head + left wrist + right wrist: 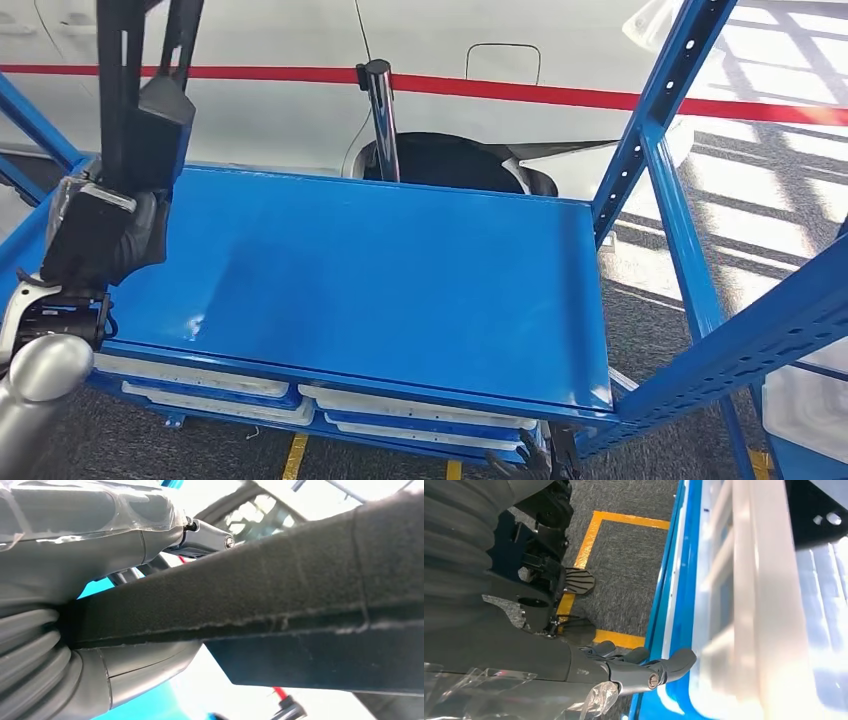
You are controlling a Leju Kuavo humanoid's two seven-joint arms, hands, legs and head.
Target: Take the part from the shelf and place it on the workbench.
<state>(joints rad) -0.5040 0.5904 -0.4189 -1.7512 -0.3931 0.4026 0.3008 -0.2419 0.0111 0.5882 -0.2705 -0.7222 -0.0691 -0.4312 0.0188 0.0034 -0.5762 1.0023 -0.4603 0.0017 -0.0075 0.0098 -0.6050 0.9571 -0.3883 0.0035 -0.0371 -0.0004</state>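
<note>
Your left robot hand (95, 235) grasps the long black part (140, 90) upright beside the blue shelf (400, 280), clear of its frame. Your right robot hand (644, 667) hangs released.

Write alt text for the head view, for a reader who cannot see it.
The left robot hand holds a long black part upright above the left end of a bare blue shelf. White trays sit on the level below, and a white vehicle with a red stripe stands behind.
</note>
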